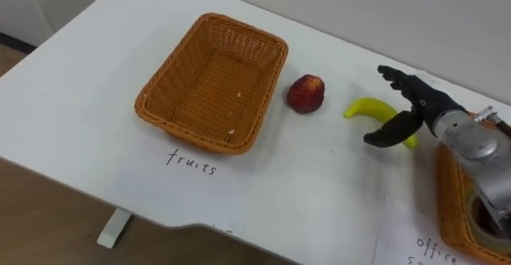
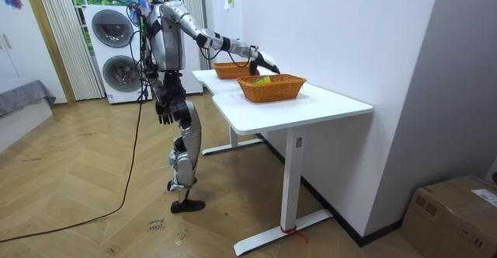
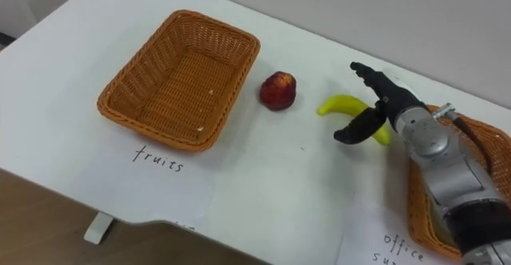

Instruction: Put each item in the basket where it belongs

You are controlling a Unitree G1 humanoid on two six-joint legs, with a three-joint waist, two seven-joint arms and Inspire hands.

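A yellow banana (image 1: 369, 108) lies on the white table (image 1: 319, 185), to the right of a red apple (image 1: 306, 94). My right hand (image 1: 409, 105) is open right at the banana's right half, fingers stretched beyond it and thumb in front of it. Whether it touches the fruit I cannot tell. The wicker basket (image 1: 164, 97) labelled fruits stands empty at the left. A second wicker basket (image 1: 449, 205), labelled office, sits at the right edge under my forearm, with a dark round item (image 1: 485, 215) inside. My left hand (image 2: 165, 112) hangs open at my side.
I stand at the table's long side, right arm stretched over it. A wall runs along the table's far edge (image 1: 447, 49). Paper labels (image 1: 192, 163) lie in front of each basket. Washing machines (image 2: 115, 48) stand behind me in the room view.
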